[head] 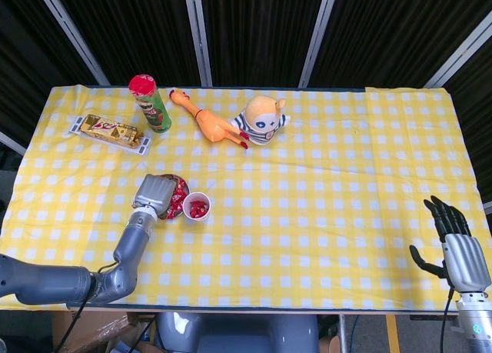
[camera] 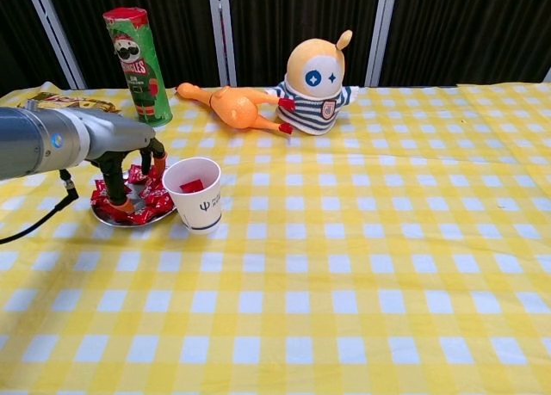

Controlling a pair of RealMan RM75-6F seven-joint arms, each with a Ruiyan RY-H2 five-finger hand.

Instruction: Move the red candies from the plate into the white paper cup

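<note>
Two hands: left hand (camera: 129,158) palm-down over the plate (camera: 108,219), fingers spread, tips down among red candies (camera: 151,200), grasp indeterminate, beside the white paper cup (camera: 195,193); right hand (head: 455,245) empty, fingers apart, at the yellow checked tablecloth (camera: 362,266) edge; dark curtains behind.

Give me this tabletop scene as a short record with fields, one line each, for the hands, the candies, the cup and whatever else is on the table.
left hand: over the plate, fingers down among the red candies; grip unclear
right hand: at the table's near right edge, fingers spread, holding nothing
white paper cup: upright beside the plate, red candy inside
other items: Pringles can, rubber chicken, plush toy, chocolate box
</note>
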